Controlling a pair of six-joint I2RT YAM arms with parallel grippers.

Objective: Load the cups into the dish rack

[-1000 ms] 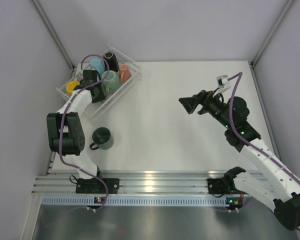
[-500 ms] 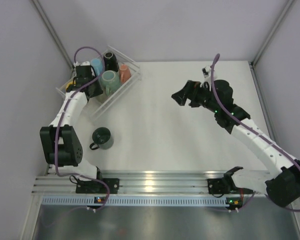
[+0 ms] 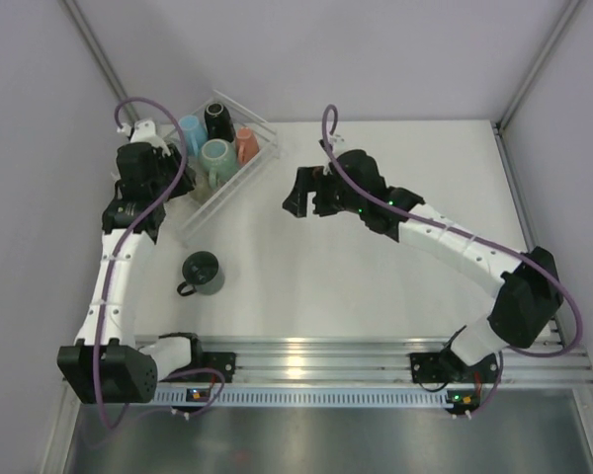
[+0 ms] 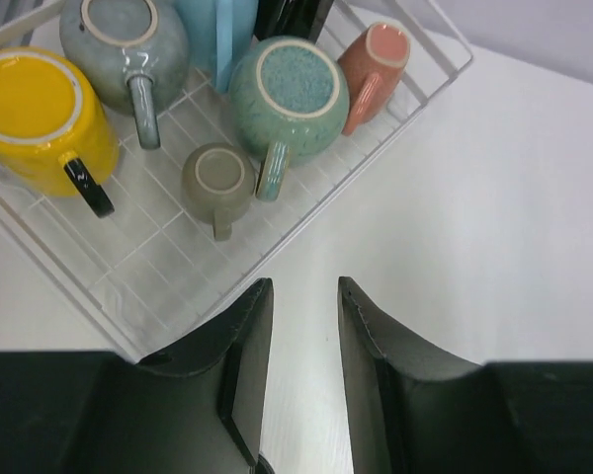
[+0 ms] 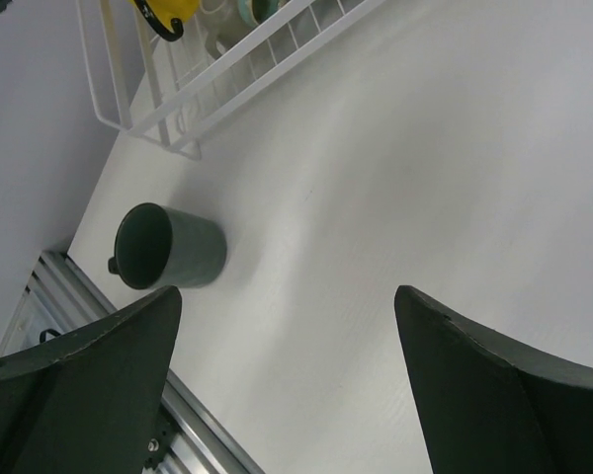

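The clear dish rack stands at the far left. In the left wrist view the rack holds bottom-up cups: yellow, grey-blue, light blue, black, teal, salmon pink and small olive. A dark green mug stands upright on the table in front of the rack, also in the right wrist view. My left gripper hangs above the rack's near edge, slightly open and empty. My right gripper is wide open and empty above the table's middle.
The rack shows at the top left of the right wrist view. Grey walls close in at the back and sides. An aluminium rail carrying the arm bases runs along the near edge.
My left gripper has risen up out of the rack. My right arm has swung left across the table toward the middle, its gripper staying open.
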